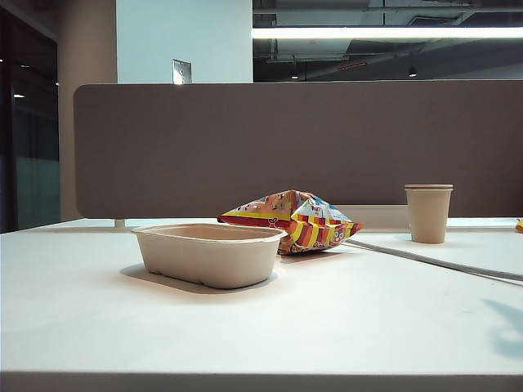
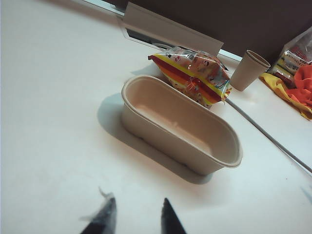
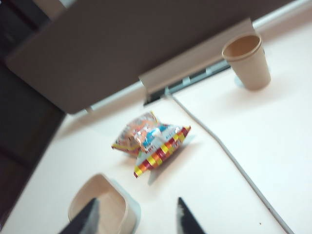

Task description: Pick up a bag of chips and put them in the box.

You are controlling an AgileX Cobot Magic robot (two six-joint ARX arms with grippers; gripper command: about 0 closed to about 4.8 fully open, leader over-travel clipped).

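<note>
So nothing is done yet: your crinkly red-and-yellow striped foil bag of chips lies on the white desk just behind the empty shallow beige moulded-fibre box. Left gripper hangs partly open near the box; right gripper hovers above the bag, fingers parted and empty.

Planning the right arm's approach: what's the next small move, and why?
Probably lower the right tool toward the bag of chips and centre it between the fingers. The right wrist view shows the bag lying free on the table beyond the parted fingertips, with nothing gripped. The box sits empty beside it. The left tool hangs back near the box, holding nothing.
</note>
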